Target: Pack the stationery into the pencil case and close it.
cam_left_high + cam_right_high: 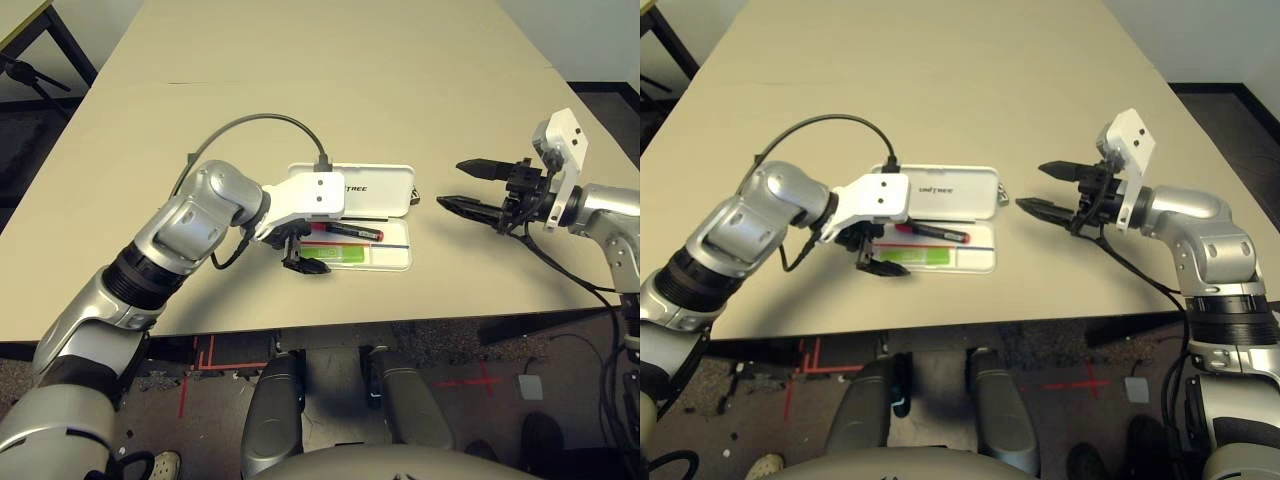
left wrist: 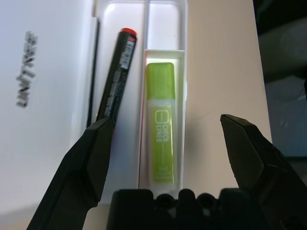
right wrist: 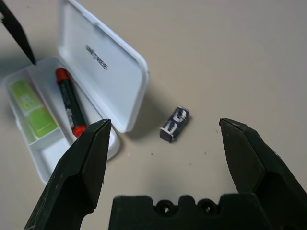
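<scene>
Pencil case (image 1: 395, 258) lies open on the tan table (image 1: 300, 90), tray half nearer the robot, lid (image 1: 375, 190) hinged back on the far side and tilted up, dark lettering visible on it. Left gripper (image 1: 303, 256) sits low over the tray's left end, at the near edge; fingers spread apart, nothing between them. In the left wrist view the two black fingers (image 2: 84, 167) straddle the green highlighter (image 2: 161, 139), which lies flat in a narrow walled compartment along the tray's near side, not gripped. Red marker (image 1: 350, 231) lies in the tray just beyond the highlighter, lengthwise, on the lid side; black middle section, red at both ends as seen in the right wrist view (image 3: 68, 101). A thin red and blue stripe runs along the tray floor between marker and highlighter toward the right end. Right end of the tray is bare white. Right gripper (image 1: 462, 186) is held above the table to the right of the case, well apart from it, pointing left toward it; fingers wide open, empty. Small black-and-white eraser rests on the bare table just off the lid's right end, outside the case, apart from it, lying between the right gripper's open fingers in the right wrist view without contact.
</scene>
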Controlling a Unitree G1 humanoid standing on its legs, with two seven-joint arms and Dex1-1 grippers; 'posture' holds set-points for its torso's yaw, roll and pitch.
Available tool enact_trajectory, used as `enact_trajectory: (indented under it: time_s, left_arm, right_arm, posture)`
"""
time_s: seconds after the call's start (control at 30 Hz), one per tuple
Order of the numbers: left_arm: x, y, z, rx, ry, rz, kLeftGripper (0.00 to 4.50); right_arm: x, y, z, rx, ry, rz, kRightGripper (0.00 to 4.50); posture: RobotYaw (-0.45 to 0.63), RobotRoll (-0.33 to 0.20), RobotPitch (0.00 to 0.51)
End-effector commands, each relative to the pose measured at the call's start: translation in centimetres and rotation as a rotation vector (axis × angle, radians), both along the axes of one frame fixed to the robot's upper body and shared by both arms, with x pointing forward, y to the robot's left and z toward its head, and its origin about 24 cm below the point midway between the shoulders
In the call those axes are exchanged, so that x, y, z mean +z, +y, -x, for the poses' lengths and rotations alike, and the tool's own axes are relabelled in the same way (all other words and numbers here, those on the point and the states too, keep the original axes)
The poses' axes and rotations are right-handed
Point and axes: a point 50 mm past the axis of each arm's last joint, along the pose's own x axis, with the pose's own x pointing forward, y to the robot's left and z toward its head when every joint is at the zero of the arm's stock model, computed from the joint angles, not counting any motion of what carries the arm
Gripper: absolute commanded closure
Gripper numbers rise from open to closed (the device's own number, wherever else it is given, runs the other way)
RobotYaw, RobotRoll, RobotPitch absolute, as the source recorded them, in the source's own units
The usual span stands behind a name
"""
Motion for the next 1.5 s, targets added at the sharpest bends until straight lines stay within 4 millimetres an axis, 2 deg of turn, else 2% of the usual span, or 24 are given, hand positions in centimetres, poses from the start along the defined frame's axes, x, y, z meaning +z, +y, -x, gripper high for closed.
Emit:
enact_trajectory:
  time_s: [0.03, 0.33, 0.7, 1.1, 1.5]
  left_arm:
    - [0.5, 1.4, 0.4, 0.047, 0.01, 0.026, 0.03]
    - [1.2, 4.1, 1.2, 0.164, -0.006, 0.048, 0.03]
    - [0.9, 4.6, 1.8, 0.22, -0.006, 0.062, 0.03]
    - [1.0, 4.9, 1.8, 0.242, -0.013, 0.067, 0.03]
    - [0.9, 4.9, 1.9, 0.254, -0.012, 0.069, 0.03]
  right_arm:
    - [0.7, 0.2, -0.6, -0.084, 0.021, 0.033, 0.0]
    - [0.1, 1.2, -3.4, -0.244, 0.151, 0.053, 0.0]
    - [-1.5, 2.9, -5.2, -0.311, 0.212, 0.108, 0.0]
    - [-3.3, 4.9, -5.7, -0.297, 0.247, 0.111, 0.0]
    - [-5.1, 5.6, -5.5, -0.297, 0.287, 0.137, 0.0]
  posture:
    - [-0.07, 0.0, 0.178]
    - [-0.02, 0.0, 0.175]
    - [0.02, 0.0, 0.172]
    - [0.03, 0.0, 0.175]
    - [0.04, 0.0, 0.181]
